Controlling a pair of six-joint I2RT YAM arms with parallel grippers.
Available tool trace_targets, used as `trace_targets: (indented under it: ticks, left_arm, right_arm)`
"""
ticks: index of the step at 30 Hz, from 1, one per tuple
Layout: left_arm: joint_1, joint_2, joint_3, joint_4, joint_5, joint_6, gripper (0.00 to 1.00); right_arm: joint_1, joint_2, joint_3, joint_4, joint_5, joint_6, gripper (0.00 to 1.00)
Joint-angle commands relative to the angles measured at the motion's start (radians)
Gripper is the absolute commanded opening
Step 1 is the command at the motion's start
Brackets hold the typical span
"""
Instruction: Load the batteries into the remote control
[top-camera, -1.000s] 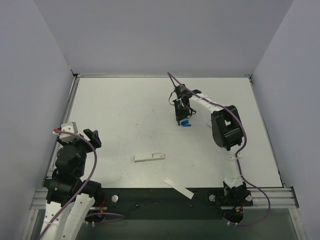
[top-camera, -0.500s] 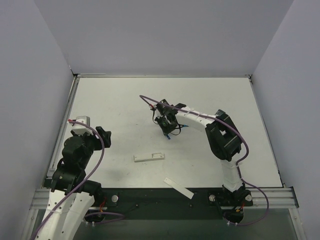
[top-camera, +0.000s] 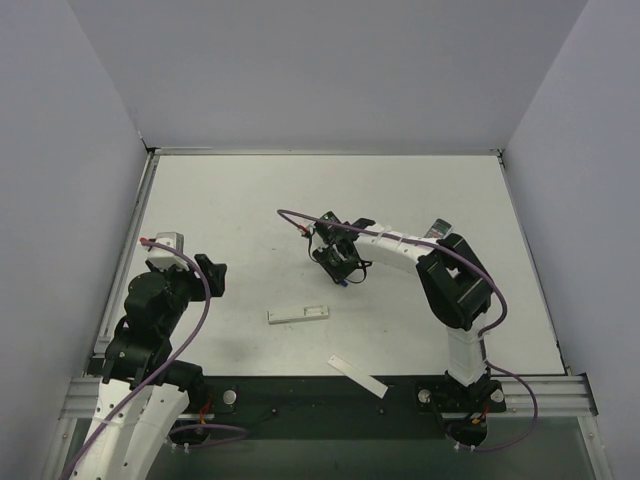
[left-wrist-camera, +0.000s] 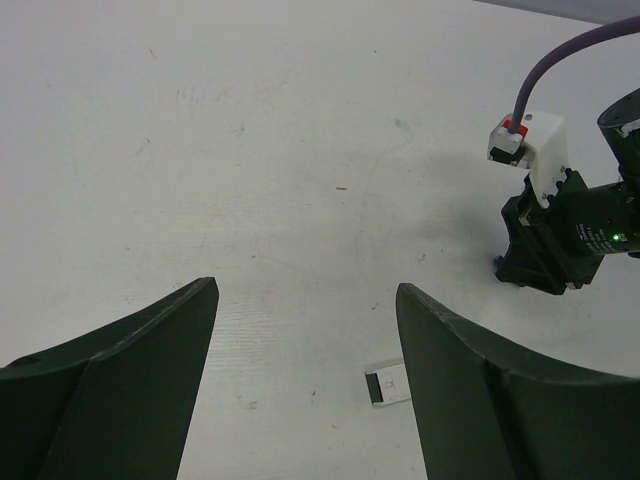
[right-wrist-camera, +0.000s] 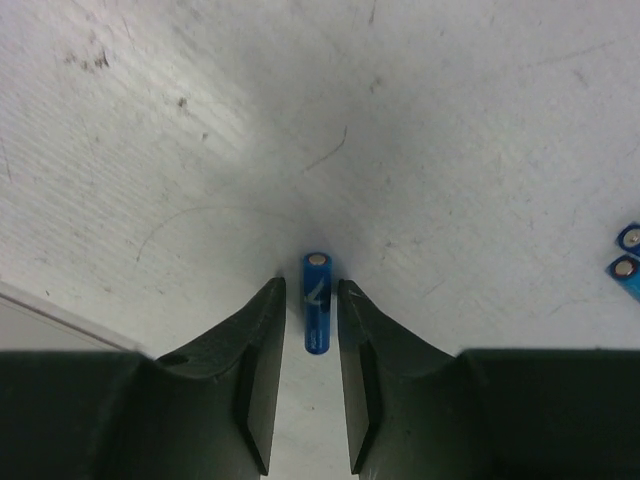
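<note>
Nearest me, a thin white strip (top-camera: 358, 374) lies at the counter's near edge, well to the near side of both arms' working ends. It may be the remote's cover, though I can't be sure.

The left pincer (left-wrist-camera: 305, 290) is held high with its jaws spread wide and nothing between them. It has crept a little toward the middle over the last second. The remote control (top-camera: 298, 314) lies flat just ahead of it and to its right, and one end shows between the jaw tips in the left wrist view.

The real change is further back. A second ago the right pincer (top-camera: 340, 264) was out over the cluster of blue batteries. Since then it has swung in toward the remote control with one battery (right-wrist-camera: 317, 303), staying low. That battery now sits between its fingers (right-wrist-camera: 262, 345), just beyond the remote. The jaws are parted slightly, with a sliver of gap on either side, so the battery looks let go rather than pinched.

The other two batteries (right-wrist-camera: 628, 252) lie well off to the right pincer's side, where they were.

So, as I judge it, one battery has been brought close to the remote control but not loaded. None is in the remote yet, and I can't make out whether its bay stands open.
</note>
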Motion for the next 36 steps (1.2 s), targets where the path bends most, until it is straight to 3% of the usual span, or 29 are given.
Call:
trace_targets:
  ticks: [1,4,19,25,30,33,36]
  left_arm:
    - [0.003,0.009,0.002,0.054,0.023,0.003,0.82]
    - [0.005,0.014,0.002,0.054,0.029,0.003,0.82]
    - [0.003,0.031,0.000,0.041,0.047,-0.014,0.82]
    - [0.003,0.106,-0.032,0.011,0.124,-0.155,0.82]
    - [-0.014,0.189,-0.086,0.030,0.246,-0.280,0.82]
    - [-0.063,0.229,-0.123,0.047,0.237,-0.322,0.82]
    - [-0.139,0.282,-0.143,0.063,0.181,-0.348,0.82]
  right_arm:
    - [0.008,-0.089,-0.069,-0.068,0.018,0.001,0.24]
    - [0.005,-0.131,-0.095,-0.056,0.026,0.015,0.29]
    - [-0.023,-0.119,-0.160,0.010,-0.029,0.009,0.26]
    - [-0.046,-0.112,-0.168,0.031,-0.059,0.004,0.24]
    - [-0.049,-0.115,-0.172,0.036,-0.069,0.001,0.13]
    - [-0.043,-0.140,-0.175,0.034,-0.071,0.001,0.02]
    - [-0.027,-0.180,-0.168,0.013,-0.060,-0.006,0.00]
